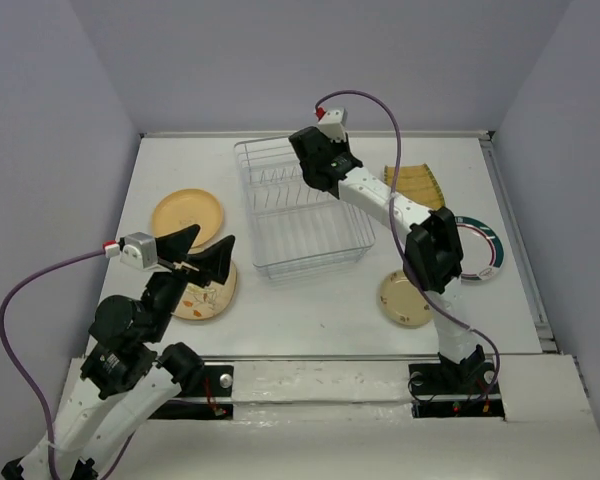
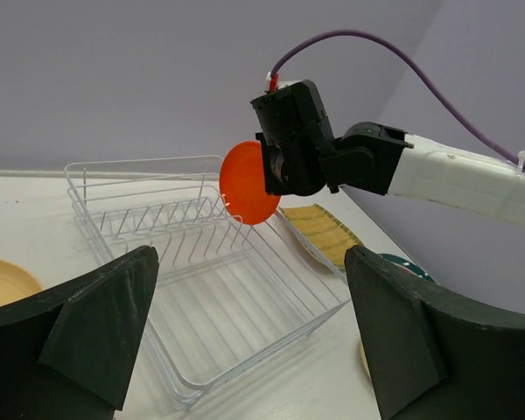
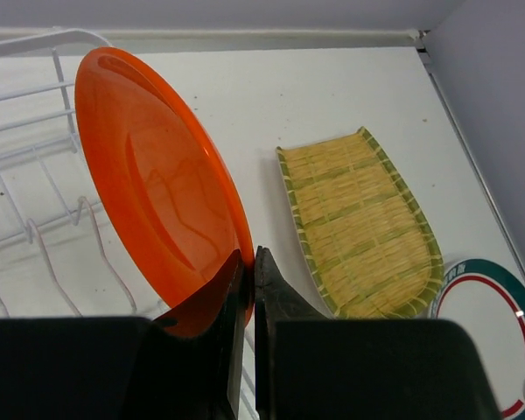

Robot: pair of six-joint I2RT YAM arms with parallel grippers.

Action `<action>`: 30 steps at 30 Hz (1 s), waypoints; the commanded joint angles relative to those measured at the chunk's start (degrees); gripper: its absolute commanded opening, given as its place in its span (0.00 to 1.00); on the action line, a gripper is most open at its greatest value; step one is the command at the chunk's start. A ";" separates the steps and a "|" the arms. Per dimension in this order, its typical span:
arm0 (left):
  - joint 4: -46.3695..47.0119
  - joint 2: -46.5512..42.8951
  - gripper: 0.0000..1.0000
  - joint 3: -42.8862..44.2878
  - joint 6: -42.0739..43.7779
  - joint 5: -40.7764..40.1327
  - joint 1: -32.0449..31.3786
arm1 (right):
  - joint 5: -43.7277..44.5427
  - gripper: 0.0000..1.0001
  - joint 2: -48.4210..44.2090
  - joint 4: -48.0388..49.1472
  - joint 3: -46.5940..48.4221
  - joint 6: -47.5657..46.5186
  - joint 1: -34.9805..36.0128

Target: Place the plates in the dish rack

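The step in hand is getting the small orange plate (image 3: 157,184) into the dish rack (image 1: 300,235). It hangs on edge, tilted, over the far right part of the rack, above the row of upright wires and not yet between them. No plate stands in the rack, so this looks like the first of the six.

The next move calls for lowering the plate until its bottom edge drops into a gap between two wires, roughly square to the row. It should be let go only once it leans there.

The right gripper (image 3: 248,258) pinches the plate's near rim, jaws almost together with only the rim between them. The left gripper (image 1: 210,240) is spread wide and holds nothing, hovering over a cream patterned plate (image 1: 205,295) at the near left.

Just right of the rack lie the ribbed yellow-green plate (image 3: 359,223) and the green-ringed plate (image 1: 480,250).
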 commanded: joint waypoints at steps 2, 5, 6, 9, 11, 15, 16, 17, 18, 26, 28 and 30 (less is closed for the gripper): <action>1.62 -0.97 0.99 2.34 0.45 -3.49 -0.33 | -1.38 0.07 2.50 1.45 2.79 1.53 -0.86; 1.09 -0.80 0.99 2.42 -0.25 -6.22 -0.24 | -2.80 0.07 4.17 1.54 3.23 1.62 -0.86; 0.74 -0.71 0.99 2.51 -0.87 -8.23 -0.24 | -3.32 0.07 4.34 1.54 3.14 1.79 -0.86; 0.65 -0.53 0.99 2.51 -1.31 -10.52 -0.15 | -3.67 0.08 4.17 1.54 2.79 2.58 -0.86; 0.47 -0.27 0.99 2.51 -1.66 -11.49 0.11 | -3.85 0.16 3.38 1.54 2.53 2.85 -0.86; 0.38 0.00 0.99 2.51 -1.75 -12.46 0.64 | -7.17 0.51 -2.31 1.71 0.42 3.46 -0.86; 0.38 -0.09 0.99 2.51 -1.75 -12.64 0.81 | -8.23 0.53 -3.55 1.89 -0.19 3.55 -0.86; 0.47 -0.18 0.99 2.51 -1.75 -12.81 0.90 | -9.46 0.60 -4.78 2.06 -0.81 3.81 -0.86; 0.47 -0.27 0.99 2.34 -1.92 -12.90 1.16 | -12.43 0.61 -6.19 2.15 -1.60 4.25 -0.86; 2.05 -0.27 0.99 1.72 -1.84 -8.07 2.31 | -34.75 0.63 -29.53 20.45 -29.82 12.23 10.37; 2.32 -0.44 0.99 1.72 -1.75 -7.81 3.01 | -38.20 0.63 -36.22 32.92 -42.57 18.88 15.91; 2.32 -0.53 0.99 1.72 -1.66 -7.98 3.54 | -37.34 0.63 -38.89 41.57 -50.00 24.01 20.13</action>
